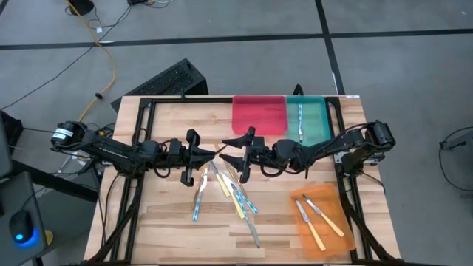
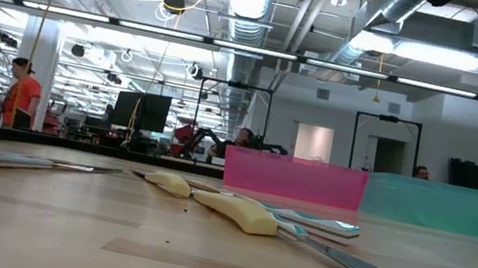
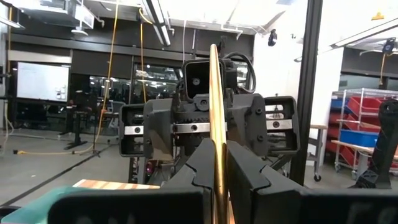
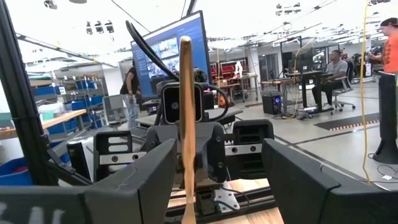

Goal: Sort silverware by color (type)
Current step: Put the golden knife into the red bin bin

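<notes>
High view: both arms meet mid-table above the silverware pile. The left pincer is clamped on a gold-coloured piece of silverware; the right pincer stands wide apart around that piece. Risk, I judge: releasing early drops it, since nothing else grips.
</notes>
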You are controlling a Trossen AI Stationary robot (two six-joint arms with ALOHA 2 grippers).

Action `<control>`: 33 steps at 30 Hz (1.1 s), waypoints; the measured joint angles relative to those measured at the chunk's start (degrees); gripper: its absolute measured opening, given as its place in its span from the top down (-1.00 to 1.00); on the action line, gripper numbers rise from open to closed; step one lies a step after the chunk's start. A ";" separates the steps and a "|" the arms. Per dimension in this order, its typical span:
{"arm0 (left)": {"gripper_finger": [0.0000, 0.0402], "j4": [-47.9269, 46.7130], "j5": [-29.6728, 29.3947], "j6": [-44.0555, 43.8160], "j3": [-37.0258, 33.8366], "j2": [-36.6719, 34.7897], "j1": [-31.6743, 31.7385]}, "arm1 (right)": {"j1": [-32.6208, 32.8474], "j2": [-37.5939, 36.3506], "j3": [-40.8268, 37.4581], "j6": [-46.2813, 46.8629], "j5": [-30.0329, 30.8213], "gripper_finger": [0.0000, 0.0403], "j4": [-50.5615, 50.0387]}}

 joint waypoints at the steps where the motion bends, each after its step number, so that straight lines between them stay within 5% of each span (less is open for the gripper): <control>1: 0.99 -0.02 0.03 -0.05 0.00 0.02 0.16 | 0.00 0.00 0.01 -0.01 0.00 -0.29 0.00; 22: 0.99 7.70 0.67 -1.49 0.02 7.45 0.50 | -0.95 0.00 0.01 1.40 -0.09 -0.24 -2.86; 26: 0.99 8.10 0.60 -1.53 0.02 7.45 0.50 | -0.60 0.00 0.01 1.14 0.51 0.02 -3.36; 33: 0.99 7.43 -0.78 -2.27 0.02 7.44 0.61 | -0.77 0.00 0.03 1.22 2.21 0.88 -3.60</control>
